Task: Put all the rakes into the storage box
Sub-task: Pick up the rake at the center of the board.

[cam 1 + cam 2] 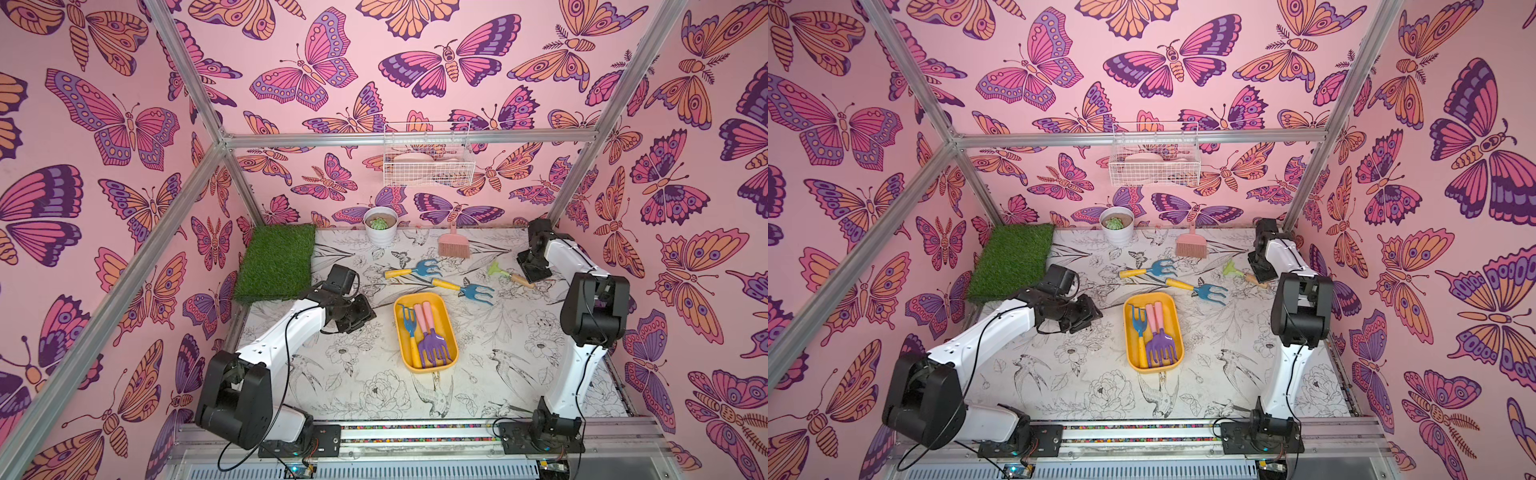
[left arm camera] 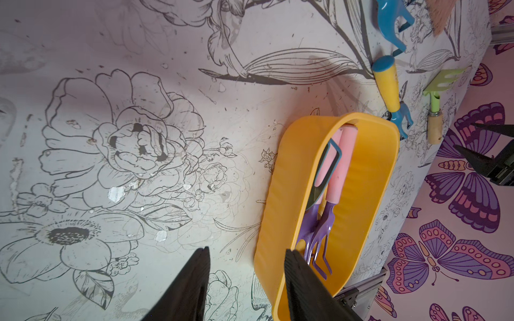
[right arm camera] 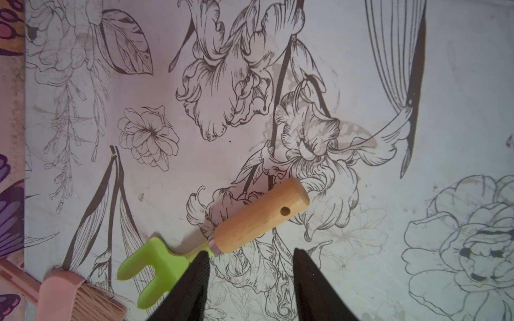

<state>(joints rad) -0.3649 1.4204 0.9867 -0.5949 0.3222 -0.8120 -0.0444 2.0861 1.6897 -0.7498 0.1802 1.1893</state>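
Yellow storage box (image 1: pixel 1173 316) mid-table holds one blue rake (image 1: pixel 1137 326) and two purple rakes (image 1: pixel 1160 351). Two more blue rakes (image 1: pixel 1206 291) and a green rake (image 1: pixel 1231 269) lie on the table (image 1: pixel 1225 340) beyond it

Your floral bench (image 1: pixel 498 374) carries a grass mat (image 1: pixel 276 262), pot (image 1: pixel 380 232), brush (image 1: pixel 454 245), two blue rakes (image 1: pixel 413 270) (image 1: pixel 465 289), green rake (image 1: pixel 509 275) and yellow storage box (image 1: pixel 419 296).

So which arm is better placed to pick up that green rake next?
The right. The right gripper, open, hangs right by the green rake, near its wooden handle. The left gripper, also open and empty, sits farther off beside the storage box.
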